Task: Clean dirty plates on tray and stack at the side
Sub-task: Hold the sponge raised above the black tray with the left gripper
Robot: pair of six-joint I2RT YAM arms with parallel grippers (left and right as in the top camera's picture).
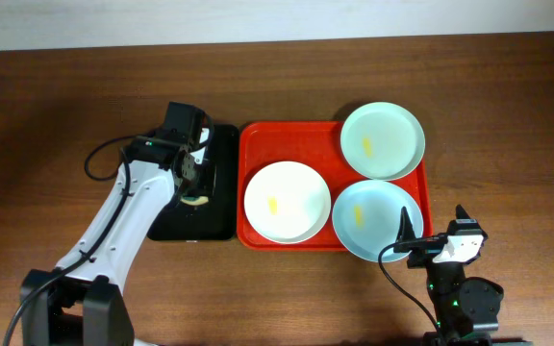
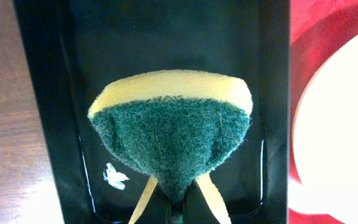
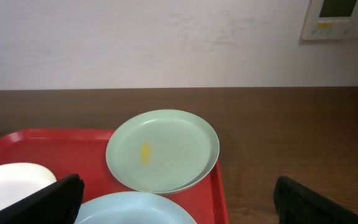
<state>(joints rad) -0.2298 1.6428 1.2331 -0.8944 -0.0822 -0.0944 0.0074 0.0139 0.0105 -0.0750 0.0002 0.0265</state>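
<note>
White left arm (image 1: pixel 123 216), black joints, looping black cable (image 1: pixel 92 157)

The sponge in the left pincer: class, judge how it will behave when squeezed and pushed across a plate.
Probably soft and springy: the sponge pinches to a narrow waist in the shut left pincer and fans out. Likely light, being yellow foam. Its green fibrous face looks rough, so it should drag rather than slide.

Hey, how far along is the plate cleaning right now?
Nothing is cleaned yet: the white plate, the green plate and the blue plate all sit on the red tray with yellow smears, none stacked. In hand: the left pincer grips a sponge over the black tray. The right pincer is open and empty. Left: wiping all three and stacking them.
</note>
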